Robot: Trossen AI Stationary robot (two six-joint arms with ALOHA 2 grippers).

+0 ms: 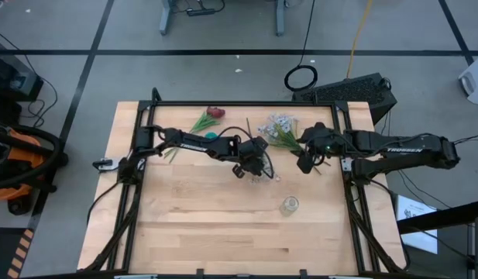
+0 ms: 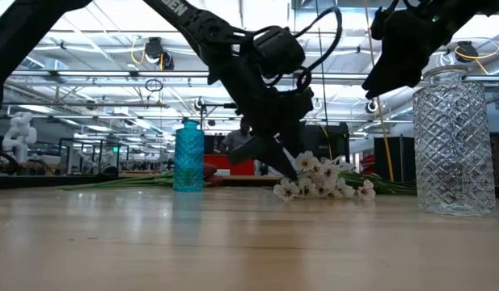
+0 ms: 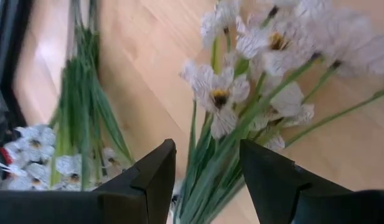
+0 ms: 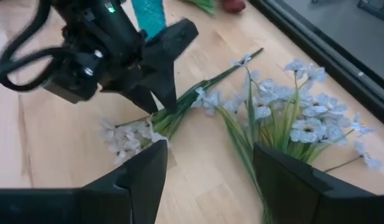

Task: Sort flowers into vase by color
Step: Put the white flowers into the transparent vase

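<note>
A spray of white flowers (image 4: 126,137) lies on the wooden table, blossoms toward the near side. My left gripper (image 3: 207,149) is open and slants down over it, one finger on each side of its green stems (image 3: 210,177), just above the table (image 2: 277,158). I cannot tell whether a finger touches them. A bunch of white flowers (image 1: 279,128) lies on the far side, near the middle. A red flower (image 1: 215,113) lies at the far edge beside a teal vase (image 2: 188,158). A clear glass vase (image 1: 290,204) stands nearer. My right gripper (image 4: 210,155) hangs open and empty above the table's right side.
A black frame rail (image 1: 246,103) runs along the table's far edge and down both sides. The near half of the table around the clear vase (image 2: 453,141) is bare wood. The two grippers are close together near the middle.
</note>
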